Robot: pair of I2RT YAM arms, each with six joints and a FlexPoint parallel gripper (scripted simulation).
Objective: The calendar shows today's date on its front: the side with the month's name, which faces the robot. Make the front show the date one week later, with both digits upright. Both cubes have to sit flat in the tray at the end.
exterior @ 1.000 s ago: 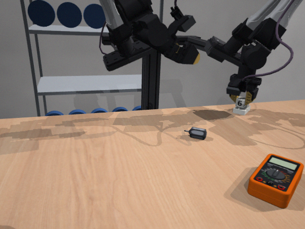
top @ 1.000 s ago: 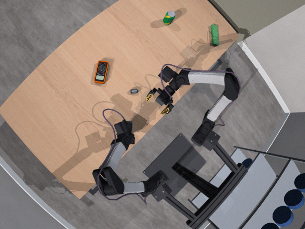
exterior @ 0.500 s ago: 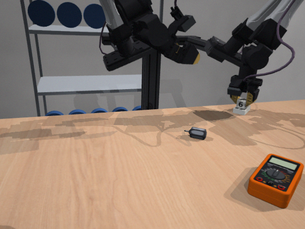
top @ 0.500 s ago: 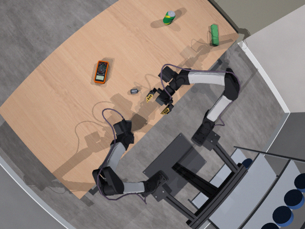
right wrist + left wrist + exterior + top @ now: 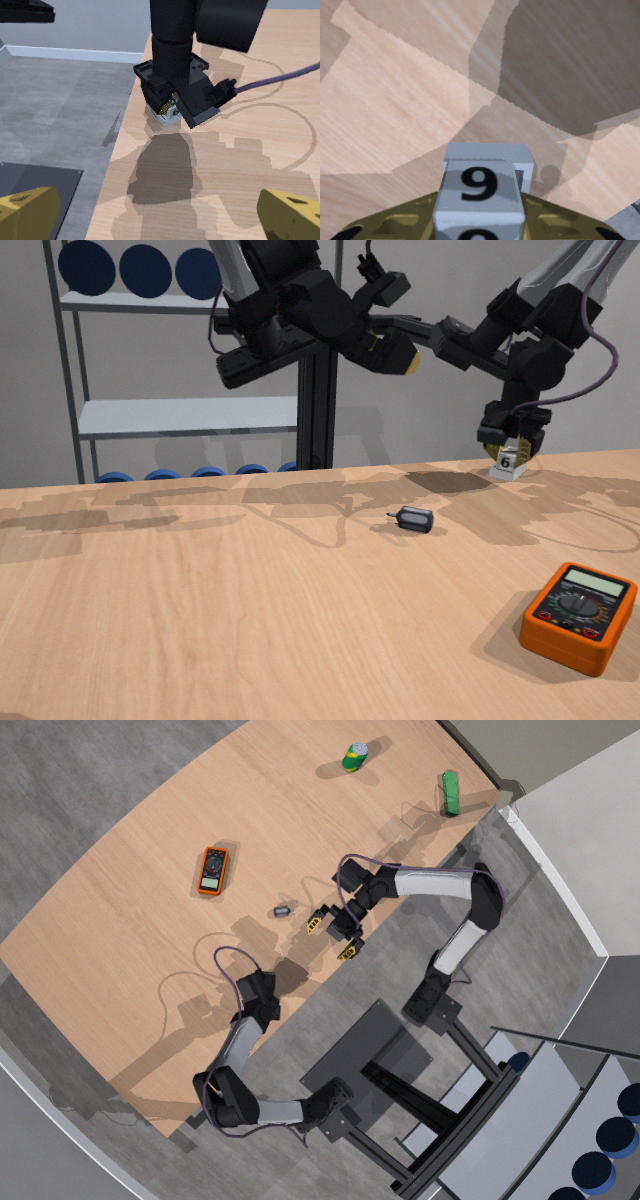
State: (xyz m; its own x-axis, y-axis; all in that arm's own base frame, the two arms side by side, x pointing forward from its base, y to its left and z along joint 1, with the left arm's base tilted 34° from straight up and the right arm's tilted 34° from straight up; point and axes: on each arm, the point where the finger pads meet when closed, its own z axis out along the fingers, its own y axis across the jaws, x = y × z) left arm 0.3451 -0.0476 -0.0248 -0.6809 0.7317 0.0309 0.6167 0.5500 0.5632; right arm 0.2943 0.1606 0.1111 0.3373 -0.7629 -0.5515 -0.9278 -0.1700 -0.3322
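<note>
The left claw (image 5: 509, 450) (image 5: 479, 200) grips a cube (image 5: 506, 462) (image 5: 478, 189) marked 9 and 6.

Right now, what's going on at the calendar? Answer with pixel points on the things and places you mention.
The left gripper (image 5: 509, 451) (image 5: 479, 200) is shut on a digit cube (image 5: 505, 462) (image 5: 479, 187), holding it at the calendar tray (image 5: 506, 475) (image 5: 487, 151) near the table edge. A 9 shows in the left wrist view, a 6 in the exterior view. Whether the cube is fully seated, I can't tell. The right gripper (image 5: 331, 939) (image 5: 158, 196) hangs open nearby, holding nothing.
</note>
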